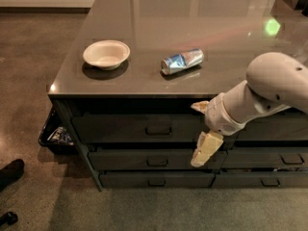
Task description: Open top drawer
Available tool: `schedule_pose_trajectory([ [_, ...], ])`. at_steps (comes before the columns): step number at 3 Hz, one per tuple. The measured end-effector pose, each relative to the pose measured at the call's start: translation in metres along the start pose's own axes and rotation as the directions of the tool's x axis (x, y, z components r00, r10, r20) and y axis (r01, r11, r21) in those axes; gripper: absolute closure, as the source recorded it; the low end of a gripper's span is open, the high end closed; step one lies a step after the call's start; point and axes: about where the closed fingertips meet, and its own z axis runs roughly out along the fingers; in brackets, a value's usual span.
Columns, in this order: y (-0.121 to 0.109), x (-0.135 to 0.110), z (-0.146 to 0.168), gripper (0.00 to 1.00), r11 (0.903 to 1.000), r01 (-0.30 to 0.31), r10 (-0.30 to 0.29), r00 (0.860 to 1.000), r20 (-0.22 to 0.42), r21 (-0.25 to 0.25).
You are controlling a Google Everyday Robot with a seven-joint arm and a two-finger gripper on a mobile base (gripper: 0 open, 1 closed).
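gripper [201, 137] just right of top drawer [115, 128] handle [158, 129]

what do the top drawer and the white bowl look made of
Top drawer: probably painted metal, dark grey and matte, flat panel with thin loop handle. Bowl: likely paper or foam, dull white, thin rim. The pincer hangs right of that handle, before the drawer below.

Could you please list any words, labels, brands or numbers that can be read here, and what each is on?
None can be read.
The can lying on the counter bears blue and white print, not legible.
The bowl, the top drawer and the gripper, hanging below and right of the drawer's handle, show no text.
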Motion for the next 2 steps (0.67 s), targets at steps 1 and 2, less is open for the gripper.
schedule_pose_trajectory([
  [1, -0.006, 0.009, 0.027, 0.0, 0.9996, 0.012, -0.013, 0.999, 0.038, 0.026],
  [2, -0.016, 0.016, 0.053, 0.0, 0.9969, 0.04, -0.045, 0.997, 0.064, 0.068],
])
